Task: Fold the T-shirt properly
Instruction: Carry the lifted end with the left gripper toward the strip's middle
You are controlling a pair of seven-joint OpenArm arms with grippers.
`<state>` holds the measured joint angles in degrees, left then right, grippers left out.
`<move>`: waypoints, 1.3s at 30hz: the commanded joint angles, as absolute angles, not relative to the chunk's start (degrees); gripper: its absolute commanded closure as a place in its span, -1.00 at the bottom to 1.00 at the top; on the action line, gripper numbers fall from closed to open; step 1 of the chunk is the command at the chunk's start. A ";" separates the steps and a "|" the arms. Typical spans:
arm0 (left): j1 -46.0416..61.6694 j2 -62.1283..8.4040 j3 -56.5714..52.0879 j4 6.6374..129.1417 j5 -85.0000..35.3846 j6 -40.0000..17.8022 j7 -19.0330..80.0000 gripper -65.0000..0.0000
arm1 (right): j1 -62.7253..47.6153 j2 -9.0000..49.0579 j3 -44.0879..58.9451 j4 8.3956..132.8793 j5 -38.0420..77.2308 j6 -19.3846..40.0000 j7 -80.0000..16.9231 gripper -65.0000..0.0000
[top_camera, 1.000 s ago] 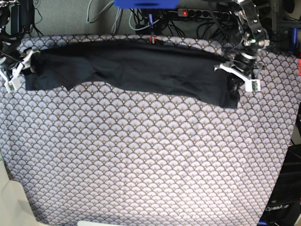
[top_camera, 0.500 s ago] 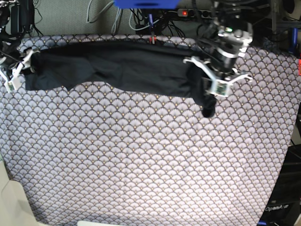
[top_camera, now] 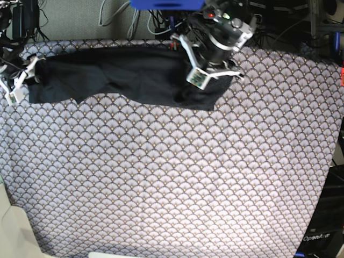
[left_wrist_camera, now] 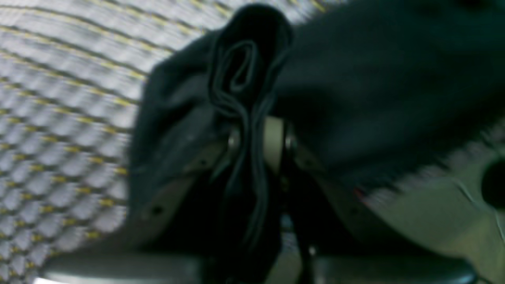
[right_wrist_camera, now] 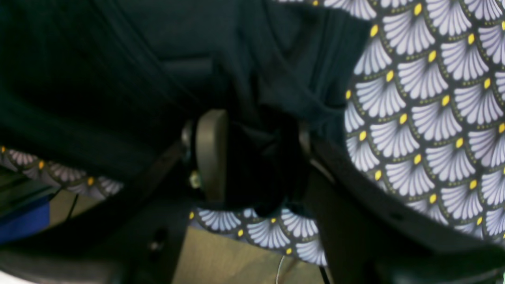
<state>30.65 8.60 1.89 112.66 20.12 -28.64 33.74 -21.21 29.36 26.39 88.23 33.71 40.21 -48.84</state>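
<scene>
The black T-shirt [top_camera: 129, 75] lies as a long band along the far side of the patterned table [top_camera: 172, 177]. Its right end is doubled back over the middle. My left gripper [top_camera: 207, 80] hovers over that doubled end, shut on a bunch of the cloth. The blurred left wrist view shows the T-shirt [left_wrist_camera: 355, 79] pinched between the gripper's [left_wrist_camera: 252, 146] pads. At the shirt's left end my right gripper [top_camera: 27, 80] is raised. In the right wrist view dark T-shirt cloth [right_wrist_camera: 158, 59] fills the gap between the fingers of the gripper [right_wrist_camera: 260, 157].
Cables and a power strip [top_camera: 226, 15] run behind the table's far edge, beside a blue part [top_camera: 166, 4]. A pale object [top_camera: 13, 231] sits past the near left corner. Dark equipment [top_camera: 322, 236] stands off the table's right edge.
My left gripper has swept leftwards along the far side, carrying the shirt's right end over the middle, so the band is shorter. The right gripper and the left end have stayed put.
</scene>
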 commanded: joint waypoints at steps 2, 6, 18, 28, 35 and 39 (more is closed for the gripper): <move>30.20 9.00 3.65 114.59 19.47 -28.53 33.89 1.00 | -21.14 30.64 26.86 89.10 34.59 40.00 -48.04 0.25; 28.62 9.00 5.67 114.95 19.47 -32.04 36.35 1.00 | -21.14 30.64 26.86 89.10 34.59 40.00 -48.04 0.25; 17.63 9.00 13.23 114.59 19.74 -36.79 50.33 1.00 | -21.23 29.14 26.77 89.10 34.59 40.00 -48.04 0.25; 16.04 9.00 19.03 114.24 19.91 -36.62 51.12 1.00 | -21.23 29.14 26.77 89.10 34.59 40.00 -48.13 0.25; 14.11 9.00 22.11 113.45 19.56 -36.62 51.12 1.00 | -21.23 29.05 26.77 89.10 34.59 40.00 -48.13 0.25; 13.49 9.00 25.27 112.22 20.09 -36.09 51.12 1.00 | -21.23 29.05 26.77 89.01 34.59 40.00 -48.13 0.25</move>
<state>14.22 8.36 25.12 111.39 20.43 -36.60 52.51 -21.17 27.90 26.33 88.23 33.71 40.21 -48.82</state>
